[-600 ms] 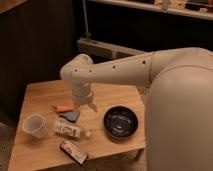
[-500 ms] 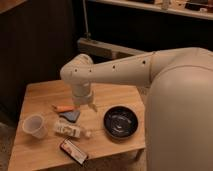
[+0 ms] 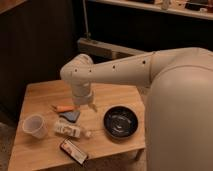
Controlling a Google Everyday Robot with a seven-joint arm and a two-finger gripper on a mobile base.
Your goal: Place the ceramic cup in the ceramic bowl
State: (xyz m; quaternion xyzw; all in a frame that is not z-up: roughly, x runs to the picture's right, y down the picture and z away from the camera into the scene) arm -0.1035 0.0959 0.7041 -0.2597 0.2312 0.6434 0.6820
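Observation:
The ceramic cup, a small pale tumbler, stands upright near the left edge of the wooden table. The ceramic bowl, glossy black and shallow, sits at the table's right front. My gripper hangs from the white arm over the middle of the table, between cup and bowl and apart from both. It points down, its fingers are spread open, and it holds nothing.
An orange item and a blue object lie just left of and below the gripper. A white bottle lies on its side right of the cup. A dark packet lies near the front edge. My white body fills the right.

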